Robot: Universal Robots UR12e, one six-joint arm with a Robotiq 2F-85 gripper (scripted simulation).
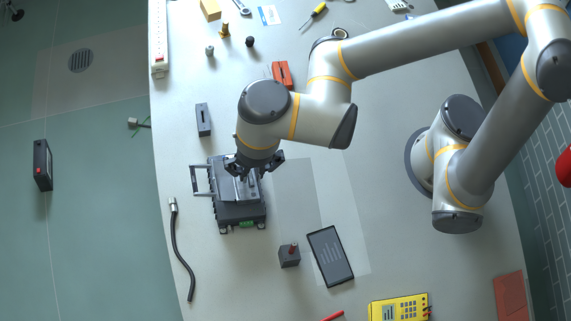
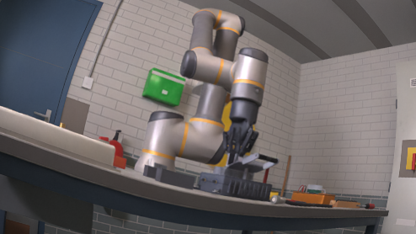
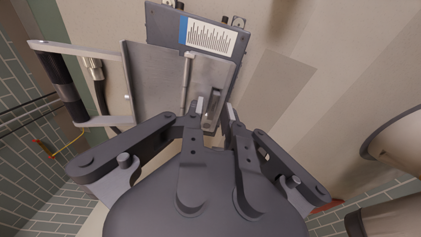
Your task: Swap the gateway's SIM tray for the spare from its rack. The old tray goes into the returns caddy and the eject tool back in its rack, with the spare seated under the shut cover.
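A grey SIM tray (image 3: 212, 106) stands up out of its slot in the gateway (image 1: 238, 197), and my gripper (image 3: 212, 113) is open around it, low over the metal plate with nothing held. The gateway's hinged cover (image 3: 153, 82) is swung open to the left, its black-gripped handle (image 3: 63, 85) sticking out towards the bench edge. A dark rack with a slot (image 1: 203, 119) sits behind the gateway. The red-tipped eject tool (image 1: 292, 248) stands in its grey block (image 1: 289, 256) in front. An orange caddy (image 1: 282, 74) lies further back, partly under my arm.
The bench's left edge (image 1: 159, 167) runs just beyond the cover handle, with a black cable (image 1: 180, 255) along it. A tablet (image 1: 330, 256) and yellow meter (image 1: 399, 308) lie in front. A power strip (image 1: 158, 38) and small tools crowd the back.
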